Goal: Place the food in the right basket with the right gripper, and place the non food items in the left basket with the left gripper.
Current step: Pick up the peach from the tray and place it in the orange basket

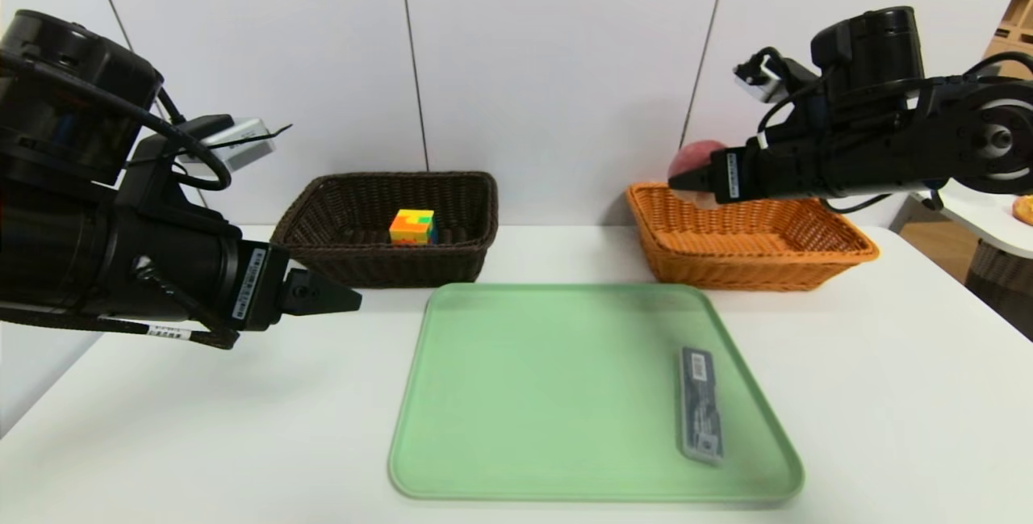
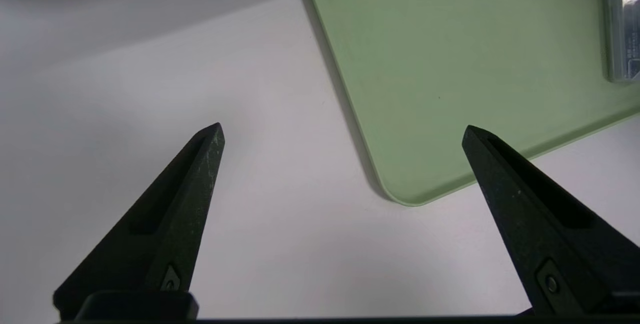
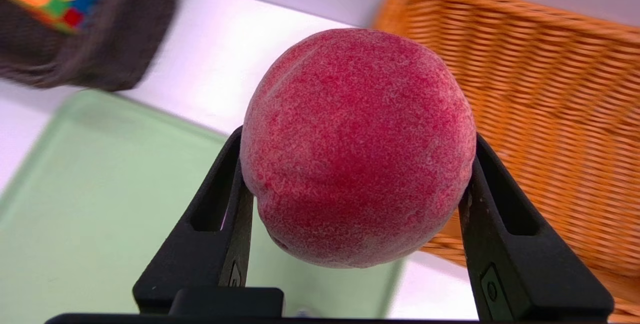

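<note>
Right now a red peach (image 3: 357, 147) sits pinched between the two black fingers (image 3: 220, 224) of the right pincer (image 1: 686, 181), filling the centre of the right wrist view. In the head view the fruit shows as a reddish round shape at the upper right of the frame, held in the air at the near-left rim of the orange basket (image 1: 750, 245), partly hidden by the arm.

Lower in that frame, a green tray (image 1: 549, 395) lies on the white counter (image 1: 888, 395), and a flat grey case (image 1: 699, 415) with a label rests on the tray's right side, its long edge running along the tray's right rim.

At the upper middle of the frame stands the dark brown basket (image 1: 387, 225), with a multicoloured cube (image 1: 411, 227) inside it.

At the left of the frame the left pincer (image 1: 343, 298) hangs above bare counter, between the brown basket and the tray's left edge. Its fingers (image 2: 185, 204) are spread wide with nothing between them; the left wrist view shows the tray's corner beneath the gap.
</note>
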Robot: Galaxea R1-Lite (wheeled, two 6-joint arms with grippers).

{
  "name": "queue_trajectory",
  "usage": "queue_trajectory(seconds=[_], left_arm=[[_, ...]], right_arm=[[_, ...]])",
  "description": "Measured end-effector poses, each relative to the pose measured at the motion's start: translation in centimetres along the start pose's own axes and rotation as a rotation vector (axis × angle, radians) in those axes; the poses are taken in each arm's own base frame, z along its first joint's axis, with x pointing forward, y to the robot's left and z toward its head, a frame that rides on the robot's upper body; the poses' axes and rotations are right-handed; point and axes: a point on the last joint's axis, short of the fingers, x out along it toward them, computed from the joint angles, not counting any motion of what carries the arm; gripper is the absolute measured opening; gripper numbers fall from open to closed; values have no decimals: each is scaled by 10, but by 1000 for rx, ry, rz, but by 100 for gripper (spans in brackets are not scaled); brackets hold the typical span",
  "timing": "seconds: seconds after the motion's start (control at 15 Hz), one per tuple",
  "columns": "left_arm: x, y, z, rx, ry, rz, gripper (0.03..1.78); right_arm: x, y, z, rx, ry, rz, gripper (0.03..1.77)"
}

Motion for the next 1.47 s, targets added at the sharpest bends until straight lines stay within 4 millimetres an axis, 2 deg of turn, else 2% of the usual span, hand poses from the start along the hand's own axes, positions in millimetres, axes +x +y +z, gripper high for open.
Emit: queue_trajectory(seconds=[0.27, 0.6, 0.87, 1.47], left_arm=[[1, 0, 0, 1, 1, -1, 169], [2, -2, -2, 6, 10, -22, 169], [3, -2, -3, 6, 16, -26, 169], [4, -2, -6, 1, 27, -27, 169]], right_arm=[[16, -61, -6, -10, 48, -139, 112], [35, -103, -13, 10, 163, -223, 112], [52, -119, -18, 23, 247, -271, 112], [97, -131, -38, 40, 302, -255, 112]])
